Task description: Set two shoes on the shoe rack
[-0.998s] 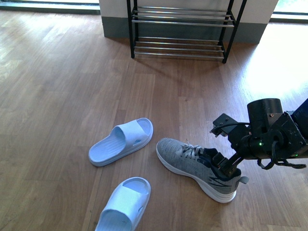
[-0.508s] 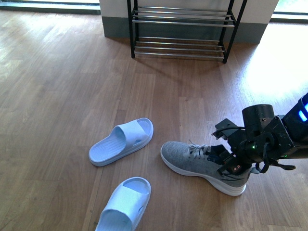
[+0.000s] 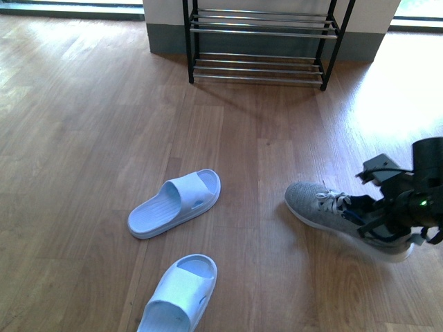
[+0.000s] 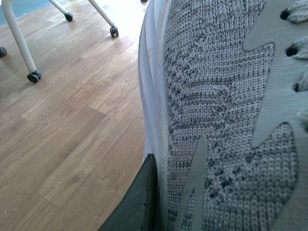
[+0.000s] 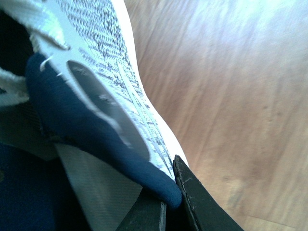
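The wooden floor (image 3: 83, 104) fills the front view. The black shoe rack (image 3: 259, 31) stands at the top centre, well apart from all the shoes. A grey sneaker (image 3: 318, 207) is at the right side, toe pointing left. Two pale blue slides (image 3: 176, 202) (image 3: 180, 290) lie at the lower left of centre. The right claw (image 3: 370, 218) is clenched on the sneaker's navy heel collar. In the left wrist view a second sneaker (image 4: 226, 120) fills the right half of the frame. The left claw (image 4: 144, 192) touches its white sole with one dark finger, but I cannot tell if it grips.

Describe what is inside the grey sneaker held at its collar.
Navy lining shows inside the grey sneaker, its collar pinched in the right gripper's jaws. The insole and toe end are covered by the knit upper.
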{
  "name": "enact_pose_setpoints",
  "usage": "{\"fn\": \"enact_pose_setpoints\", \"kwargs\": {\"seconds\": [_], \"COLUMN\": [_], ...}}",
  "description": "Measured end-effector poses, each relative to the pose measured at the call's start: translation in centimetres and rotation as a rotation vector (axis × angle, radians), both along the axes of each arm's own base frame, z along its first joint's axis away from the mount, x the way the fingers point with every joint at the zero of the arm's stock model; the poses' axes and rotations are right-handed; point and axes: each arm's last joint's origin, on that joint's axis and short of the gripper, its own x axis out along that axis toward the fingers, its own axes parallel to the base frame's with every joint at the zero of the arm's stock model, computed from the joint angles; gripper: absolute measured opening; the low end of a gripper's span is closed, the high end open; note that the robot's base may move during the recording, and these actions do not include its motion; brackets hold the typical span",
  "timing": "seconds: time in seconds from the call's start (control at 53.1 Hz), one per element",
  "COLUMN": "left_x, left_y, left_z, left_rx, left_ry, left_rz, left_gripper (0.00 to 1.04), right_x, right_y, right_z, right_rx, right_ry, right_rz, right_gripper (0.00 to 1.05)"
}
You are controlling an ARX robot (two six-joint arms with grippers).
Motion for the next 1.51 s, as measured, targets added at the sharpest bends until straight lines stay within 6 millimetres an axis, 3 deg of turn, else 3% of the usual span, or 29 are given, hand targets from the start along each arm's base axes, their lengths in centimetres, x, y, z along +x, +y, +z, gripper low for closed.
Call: {"fn": "enact_pose_setpoints", "kwargs": {"seconds": [0.207, 0.358, 0.452, 0.584, 0.659, 0.772, 0.904, 1.092, 1.506], "left_x": [0.0, 0.0, 0.0, 0.0, 0.0, 0.0, 0.0, 0.0, 0.0], "left_y": [0.0, 0.0, 0.0, 0.0, 0.0, 0.0, 0.0, 0.0, 0.0], "left_z": [0.0, 0.0, 0.0, 0.0, 0.0, 0.0, 0.0, 0.0, 0.0], "left_rx": [0.0, 0.0, 0.0, 0.0, 0.0, 0.0, 0.0, 0.0, 0.0], "left_ry": [0.0, 0.0, 0.0, 0.0, 0.0, 0.0, 0.0, 0.0, 0.0], "left_rz": [0.0, 0.0, 0.0, 0.0, 0.0, 0.0, 0.0, 0.0, 0.0], "left_gripper": [0.14, 0.14, 0.14, 0.14, 0.14, 0.13, 0.13, 0.13, 0.13], "right_x": [-2.0, -5.2, -6.8, -11.1, -13.7, -17.1, -21.0, -24.8, -24.9], "right_y": [-1.6, -2.1, -2.0, -1.5, -1.0, -0.5, -0.3, -0.2, -0.1], "right_z": [8.1, 16.3, 19.4, 24.6, 26.4, 27.4, 26.9, 27.0, 27.2], "right_rx": [-0.022, -0.03, -0.038, -0.048, -0.046, -0.02, 0.04, 0.109, 0.141], "right_ry": [-0.217, -0.44, -0.528, -0.687, -0.755, -0.813, -0.825, -0.886, -0.904], "right_rz": [0.027, 0.057, 0.078, 0.122, 0.139, 0.142, 0.13, 0.093, 0.098], "right_gripper": [0.01, 0.01, 0.01, 0.01, 0.01, 0.01, 0.01, 0.01, 0.01]}}
